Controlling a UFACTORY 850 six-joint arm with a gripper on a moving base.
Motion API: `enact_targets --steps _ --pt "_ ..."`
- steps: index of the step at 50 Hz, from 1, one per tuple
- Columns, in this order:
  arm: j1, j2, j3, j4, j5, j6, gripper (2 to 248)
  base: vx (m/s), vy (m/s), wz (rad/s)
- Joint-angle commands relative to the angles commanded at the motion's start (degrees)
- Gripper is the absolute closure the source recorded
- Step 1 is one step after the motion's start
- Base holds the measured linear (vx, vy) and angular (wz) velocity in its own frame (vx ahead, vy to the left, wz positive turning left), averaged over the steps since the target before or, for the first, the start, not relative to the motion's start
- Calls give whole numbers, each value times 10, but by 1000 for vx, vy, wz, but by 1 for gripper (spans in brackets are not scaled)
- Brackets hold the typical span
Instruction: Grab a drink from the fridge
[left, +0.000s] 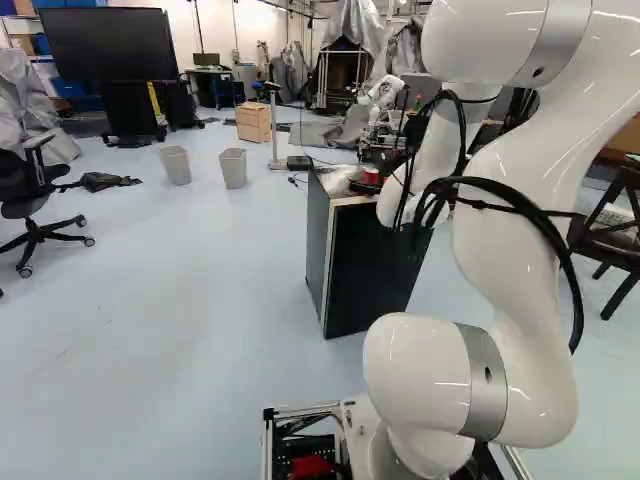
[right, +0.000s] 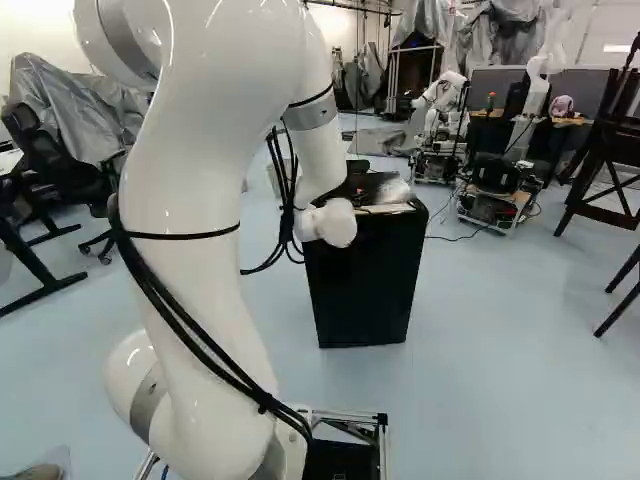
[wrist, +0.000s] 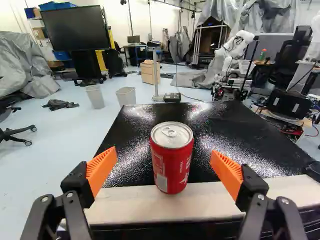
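Near the front edge of the fridge (right: 362, 290), on its top, the can (wrist: 171, 167) stands upright, its foot over the pale strip along that edge, nearer the corner on the side of the two bins (left: 233, 170). The end effector (wrist: 164, 162) is spread wide and has hold of nothing; the can shows between its orange pads (wrist: 101, 170), with a gap to each. Past the far edge stands another robot (wrist: 235, 47), well apart from the can.
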Motion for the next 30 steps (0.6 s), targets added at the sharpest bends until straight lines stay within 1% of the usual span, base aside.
enact_targets --steps 10,11,16,17,21,22,26,27,30 --pt "0 -1 -1 0 0 0 3 0 0 0" --pt "0 -1 -1 0 0 0 8 0 0 0" --pt "0 -1 -1 0 0 0 8 0 0 0" --pt "0 -1 -1 0 0 0 44 0 0 0" --pt "0 -1 -1 0 0 0 44 0 0 0" --pt "0 -1 -1 0 0 0 81 0 0 0" --pt "0 -1 -1 0 0 0 81 0 0 0" --pt "0 -1 -1 0 0 0 119 0 0 0" --pt "0 -1 -1 0 0 0 119 0 0 0"
